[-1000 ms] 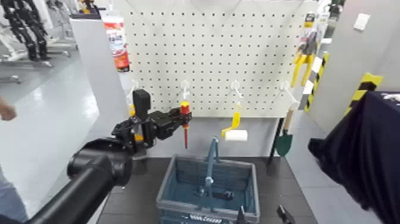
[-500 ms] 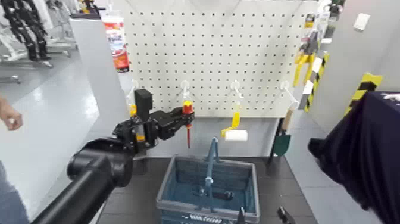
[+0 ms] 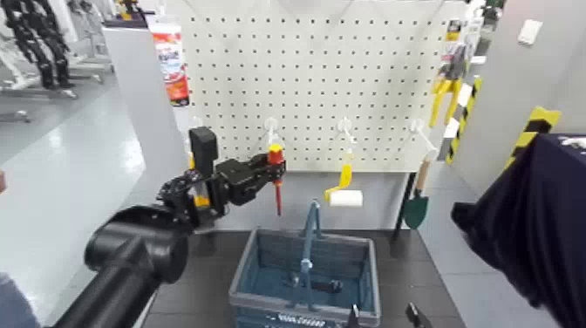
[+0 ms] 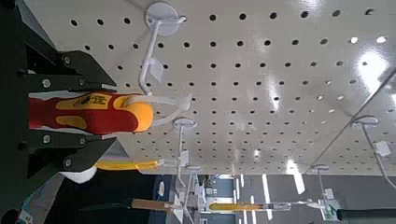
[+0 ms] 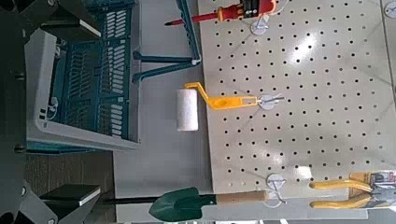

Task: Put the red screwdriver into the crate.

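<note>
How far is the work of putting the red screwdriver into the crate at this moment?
Done: the left gripper is shut on the red screwdriver. In hand: it holds the tool by the pegboard, near its hook, above the crate. Left: carry it over and release it inside. The right gripper waits low, by the crate.

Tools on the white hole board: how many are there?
4: red screwdriver in the left pincer, yellow paint roller in the middle, green trowel beside it, yellow pliers far right. More may be hidden.

No legible text; print on red screwdriver handle unreadable.
</note>
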Robot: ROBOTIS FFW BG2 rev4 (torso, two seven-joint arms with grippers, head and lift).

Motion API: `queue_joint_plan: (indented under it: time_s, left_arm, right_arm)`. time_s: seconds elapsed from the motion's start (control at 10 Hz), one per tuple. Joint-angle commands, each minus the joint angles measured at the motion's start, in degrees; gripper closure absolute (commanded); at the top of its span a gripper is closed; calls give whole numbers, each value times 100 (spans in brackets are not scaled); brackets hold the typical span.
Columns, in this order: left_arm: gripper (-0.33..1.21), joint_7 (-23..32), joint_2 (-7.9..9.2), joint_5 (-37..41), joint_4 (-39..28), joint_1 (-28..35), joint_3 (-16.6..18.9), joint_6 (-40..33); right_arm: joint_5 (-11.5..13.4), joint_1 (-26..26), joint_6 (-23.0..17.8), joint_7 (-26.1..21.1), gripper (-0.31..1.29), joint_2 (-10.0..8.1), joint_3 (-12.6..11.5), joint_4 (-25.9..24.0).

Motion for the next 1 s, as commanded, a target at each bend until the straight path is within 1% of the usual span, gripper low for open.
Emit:
queue_joint_plan:
  time_s: [0.1, 0.3, 0.4, 0.7, 0.8, 0.9, 1.0]
  left_arm:
    - [115, 128, 78, 11, -881, 434, 180, 508]
    - [115, 400, 87, 20, -1479, 865, 356, 956]
    - [115, 506, 69, 169, -1611, 1067, 417, 1071]
    - [115, 594, 87, 785, -1549, 1383, 399, 1132]
    - [115, 638, 87, 811, -1523, 1418, 356, 1167]
    - [115, 682, 87, 916, -1426, 1418, 241, 1150]
    - [115, 752, 78, 1215, -1206, 1436, 83, 1018]
  right_arm:
    - [0, 9, 20, 0, 14, 0, 0, -9]
    - [0, 9, 11, 0, 14, 0, -9, -9]
    - [0, 18, 11, 0, 14, 9, -17, -9]
    - [0, 18, 11, 0, 14, 9, -9, -9]
    - [0, 18, 11, 0, 14, 9, -9, -9]
    - [0, 9, 11, 0, 14, 9, 0, -9]
    - [0, 9, 2, 0, 14, 9, -9, -9]
